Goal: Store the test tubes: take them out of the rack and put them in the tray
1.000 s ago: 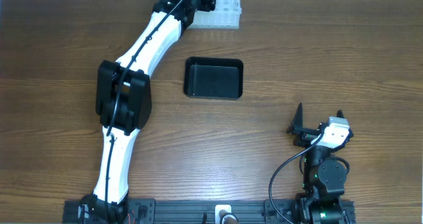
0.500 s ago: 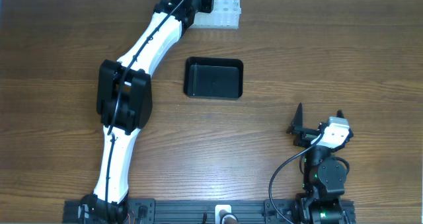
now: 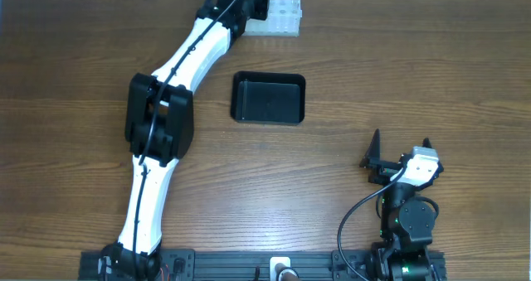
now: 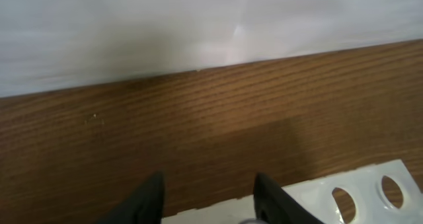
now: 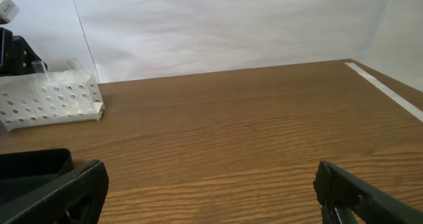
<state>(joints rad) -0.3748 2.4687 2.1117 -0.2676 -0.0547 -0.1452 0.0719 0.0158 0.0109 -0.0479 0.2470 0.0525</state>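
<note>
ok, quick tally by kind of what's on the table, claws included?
Rack: 1
Tray: 1
Test tubes: 2 that I can make out, standing in the rack
Claws: 2, the left claw and the right claw
Total: 6
</note>
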